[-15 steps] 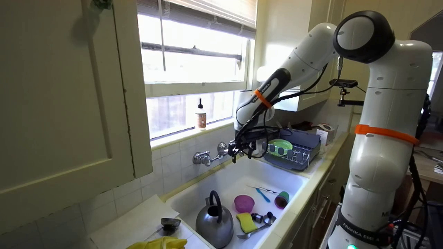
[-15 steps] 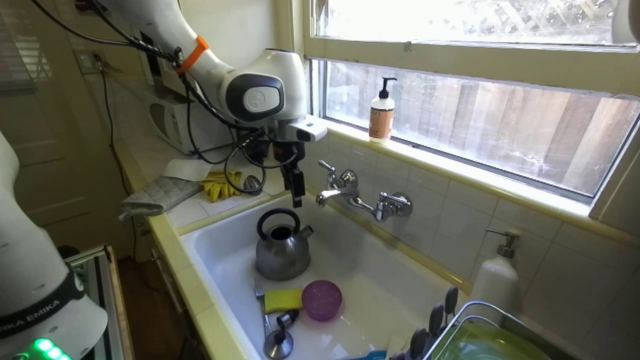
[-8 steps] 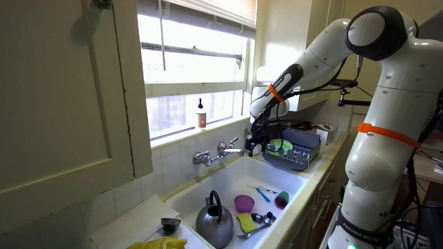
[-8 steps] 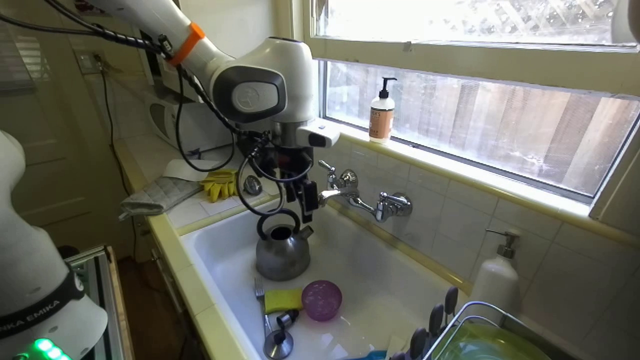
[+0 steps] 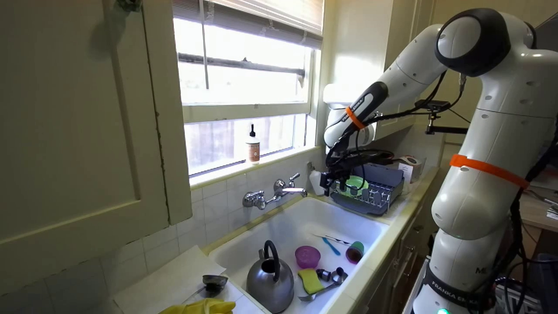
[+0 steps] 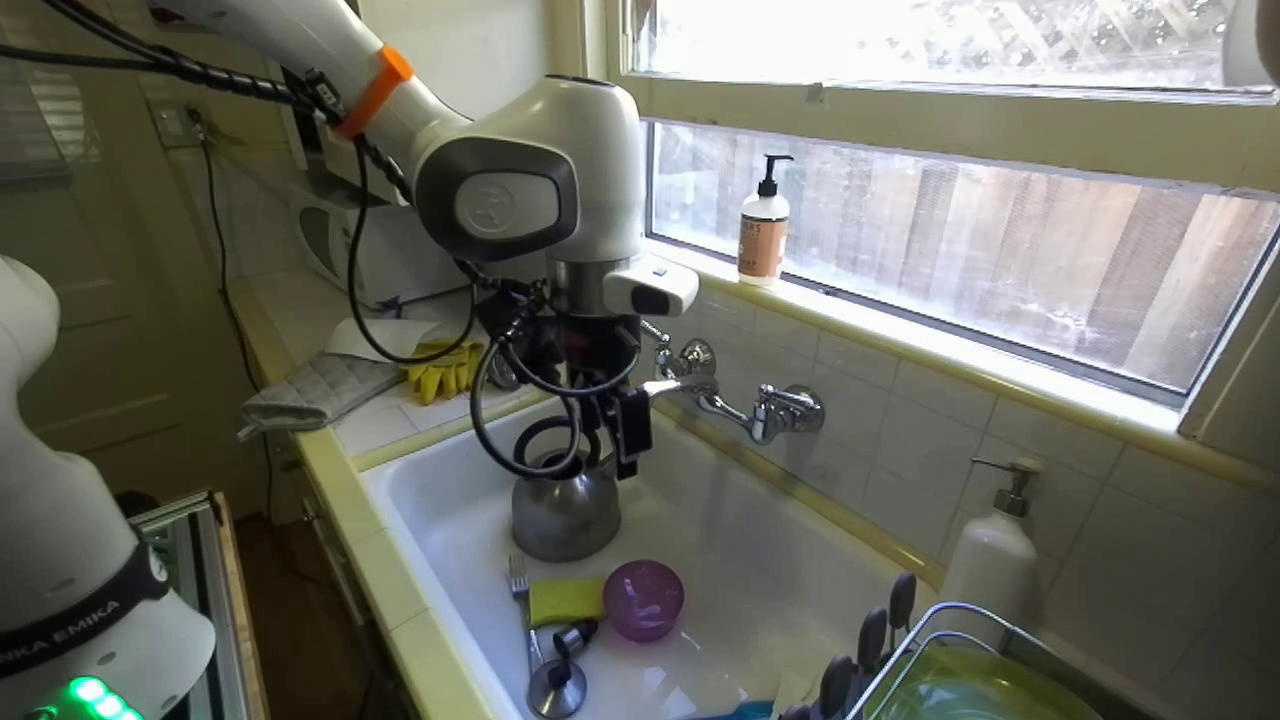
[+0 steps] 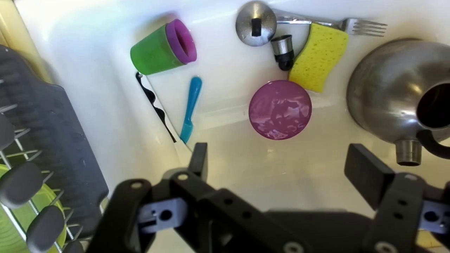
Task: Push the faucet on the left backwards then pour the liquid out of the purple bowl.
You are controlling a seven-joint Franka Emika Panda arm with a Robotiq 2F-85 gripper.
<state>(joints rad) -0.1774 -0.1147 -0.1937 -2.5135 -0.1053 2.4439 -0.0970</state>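
Parted jaws moved along the sink [image 5: 287, 224] below the window [image 5: 244, 87].

In an exterior view, I've moved my black two-fingered pincer [image 7: 277, 158] clear of the shiny silver metal faucet [image 5: 280, 189].

Observed window [image 5: 244, 87] in both exterior views, pale-framed, blown out by daylight in upper part. Noted gathered blind [image 5: 268, 26] at top in an exterior view; made out fence [image 6: 950, 230] of upright boards through lower part in an exterior view. Logged bright sill [image 5: 226, 172] above pale square-tiled wall [image 5: 216, 207], grouted in thin lines. Recorded shaded cream cabinet door [image 5: 78, 109] in foreground, worn along one edge, and upper cabinet [image 5: 364, 35] beyond window, lit in a bright patch. Marked yellow tiled counter edge [image 5: 375, 257] over knobbed drawers [image 5: 399, 270]. Found brown floor [image 6: 290, 600] in deep shadow, near a dim panelled surface [image 6: 130, 350]; could not tell door from wall panelling.
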